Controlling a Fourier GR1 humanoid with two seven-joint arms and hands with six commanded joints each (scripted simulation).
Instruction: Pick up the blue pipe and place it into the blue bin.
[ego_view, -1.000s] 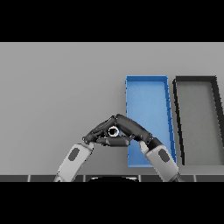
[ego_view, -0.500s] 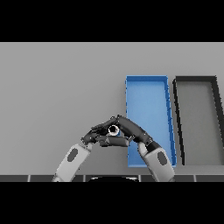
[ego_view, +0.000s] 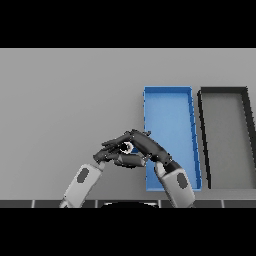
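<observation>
The blue pipe (ego_view: 128, 147) shows its ring-shaped end between my two hands, just left of the blue bin (ego_view: 170, 100). My right hand (ego_view: 146, 144) comes in from the lower right. Its fingers reach over the pipe's far side and curl round it. My left hand (ego_view: 111, 156) comes in from the lower left. Its fingers reach round the pipe's far side too. Most of the pipe's body is hidden by the hands. I cannot tell whether it rests on the table or is held just above it.
A black bin (ego_view: 225, 95) stands to the right of the blue bin. Both are long, open-topped trays running front to back. My right forearm (ego_view: 175, 182) crosses the blue bin's near left part. Bare grey table (ego_view: 65, 95) spreads to the left and behind.
Both hands, with the pipe between them, have shifted slightly to the left, and my left hand's fingers have begun to straighten and open. The bins have not moved.
</observation>
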